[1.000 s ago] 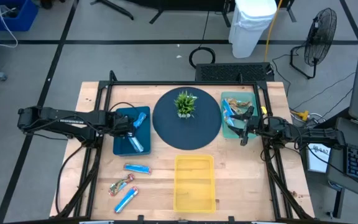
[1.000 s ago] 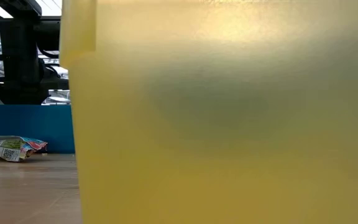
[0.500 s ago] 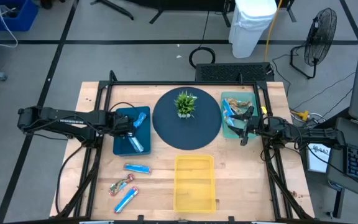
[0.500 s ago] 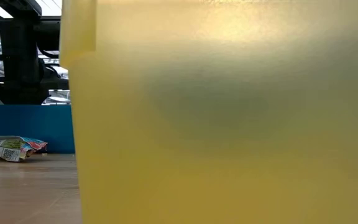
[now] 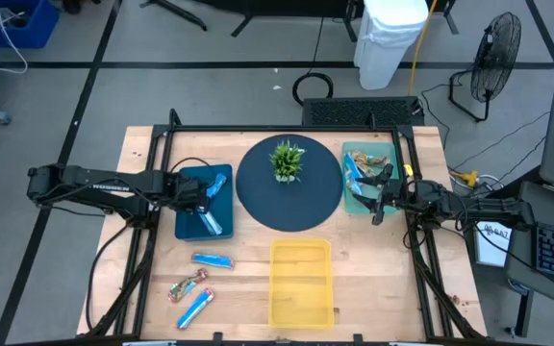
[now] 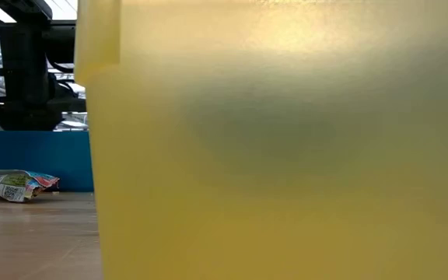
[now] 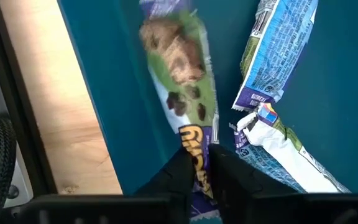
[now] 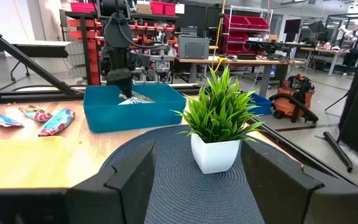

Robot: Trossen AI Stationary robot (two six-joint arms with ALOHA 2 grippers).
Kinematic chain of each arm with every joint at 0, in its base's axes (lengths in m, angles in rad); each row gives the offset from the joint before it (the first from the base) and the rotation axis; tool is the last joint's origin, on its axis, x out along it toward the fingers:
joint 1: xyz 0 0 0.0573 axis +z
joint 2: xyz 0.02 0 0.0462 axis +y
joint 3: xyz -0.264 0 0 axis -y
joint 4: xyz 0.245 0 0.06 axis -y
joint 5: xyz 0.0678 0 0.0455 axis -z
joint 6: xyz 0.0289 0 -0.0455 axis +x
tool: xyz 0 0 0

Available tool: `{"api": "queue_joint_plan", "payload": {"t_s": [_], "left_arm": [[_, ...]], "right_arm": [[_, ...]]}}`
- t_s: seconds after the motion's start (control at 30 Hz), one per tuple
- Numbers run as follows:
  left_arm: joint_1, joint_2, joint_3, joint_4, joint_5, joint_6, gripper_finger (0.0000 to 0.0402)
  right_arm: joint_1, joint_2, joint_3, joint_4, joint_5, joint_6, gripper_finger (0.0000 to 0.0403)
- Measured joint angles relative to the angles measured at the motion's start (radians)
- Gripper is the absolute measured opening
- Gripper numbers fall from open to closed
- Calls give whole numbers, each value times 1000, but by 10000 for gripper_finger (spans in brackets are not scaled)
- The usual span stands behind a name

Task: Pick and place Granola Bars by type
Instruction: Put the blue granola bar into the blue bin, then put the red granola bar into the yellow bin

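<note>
The left gripper (image 7: 197, 171) is pinched on the end of a green-and-purple wrapped granola bar (image 7: 179, 74) hanging low inside the deep blue plastic bin (image 5: 188, 226), beside a blue-wrapped bar (image 7: 281, 50) — best to part the fingers fully and lift straight up so the wrapper does not cling. The left wrist view alone shows this grip; the high view shows the right gripper (image 5: 378, 200) waiting with fingers apart over the teal tray (image 5: 351, 204) — and three more bars (image 5: 198, 284) loose on the wooden table (image 5: 142, 288).

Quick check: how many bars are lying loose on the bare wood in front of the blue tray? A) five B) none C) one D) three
D: the overhead view shows three bars on the wood, a blue bar, a mixed-colour bar and a second blue bar, all near the blue tray.
</note>
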Motion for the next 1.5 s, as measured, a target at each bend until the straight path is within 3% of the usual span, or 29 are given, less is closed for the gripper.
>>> {"api": "queue_joint_plan", "payload": {"t_s": [0.47, 0.9, 1.07, 1.33, 1.5], "left_arm": [[0, 0, 0, 3, -8, -29, 226], [-4, -2, 0, 50, -5, 36, 268], [-35, -13, 47, 131, -45, 176, 260], [-173, -50, 236, 331, -277, 608, 253], [-328, -70, 258, 610, -232, 971, 261]], "right_arm": [[0, 0, 0, 0, 0, 0, 226], [0, 0, 0, 0, 0, 0, 226], [0, 0, 0, 0, 0, 0, 226], [0, 0, 0, 0, -1, 0, 226], [0, 5, 0, 1, 0, 0, 226]]}}
